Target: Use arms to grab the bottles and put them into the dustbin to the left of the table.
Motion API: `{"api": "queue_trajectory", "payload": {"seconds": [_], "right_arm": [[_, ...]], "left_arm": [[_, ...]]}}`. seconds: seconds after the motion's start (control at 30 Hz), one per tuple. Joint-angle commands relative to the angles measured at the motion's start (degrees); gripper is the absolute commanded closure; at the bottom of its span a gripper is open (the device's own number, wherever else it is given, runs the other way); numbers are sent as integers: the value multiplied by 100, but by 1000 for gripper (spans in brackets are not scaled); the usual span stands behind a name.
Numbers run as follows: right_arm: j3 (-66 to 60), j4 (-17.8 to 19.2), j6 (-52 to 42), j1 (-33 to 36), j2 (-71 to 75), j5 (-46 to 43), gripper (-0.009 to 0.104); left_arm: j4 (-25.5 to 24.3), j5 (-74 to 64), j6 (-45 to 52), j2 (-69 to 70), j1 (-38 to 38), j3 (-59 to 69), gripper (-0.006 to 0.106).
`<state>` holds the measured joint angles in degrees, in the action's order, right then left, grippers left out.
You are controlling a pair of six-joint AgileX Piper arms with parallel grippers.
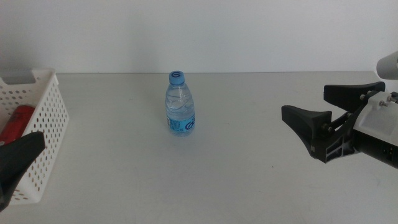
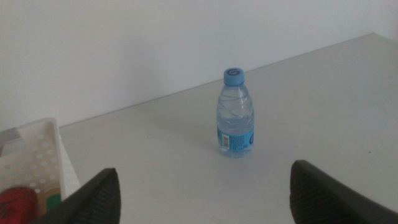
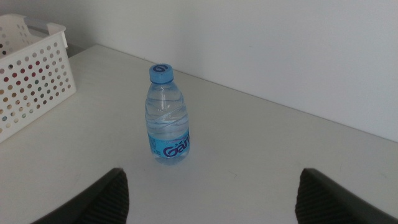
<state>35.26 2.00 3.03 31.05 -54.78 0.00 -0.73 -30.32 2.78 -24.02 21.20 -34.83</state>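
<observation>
The water bottle [image 1: 180, 104] stands upright on the counter [image 1: 236, 180], a little left of the centre of the middle view, alone and well apart from everything else. The white basket [image 1: 43, 124] sits at the left edge of that frame with a red can [image 1: 17, 122] already lying inside it. The right hand [image 1: 333, 118] waits at the right side, jaws spread wide and facing the bottle, still well apart from it; the right wrist view shows the bottle between its two jaws. The left hand [image 1: 9, 171] is moving at the lower left, just in front of the basket, and its wrist view shows its jaws spread too. The step in hand looks like the approach to the last bottle. To do it well, the left hand should travel forward and down toward the bottle, keep it centred between the jaws, and close on the label band [image 3: 170, 148], low enough that the light bottle is not tipped.
</observation>
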Motion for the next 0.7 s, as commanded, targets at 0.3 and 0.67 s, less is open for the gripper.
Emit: {"api": "queue_trajectory", "payload": {"seconds": [0.3, 0.67], "right_arm": [[156, 25, -69, -11, 84, -410, 24], [156, 25, -69, -11, 84, -410, 24]], "left_arm": [[-25, 1972, -278, -1574, 580, -134, 7], [-9, 3970, -278, -3274, 674, -128, 7]]}}
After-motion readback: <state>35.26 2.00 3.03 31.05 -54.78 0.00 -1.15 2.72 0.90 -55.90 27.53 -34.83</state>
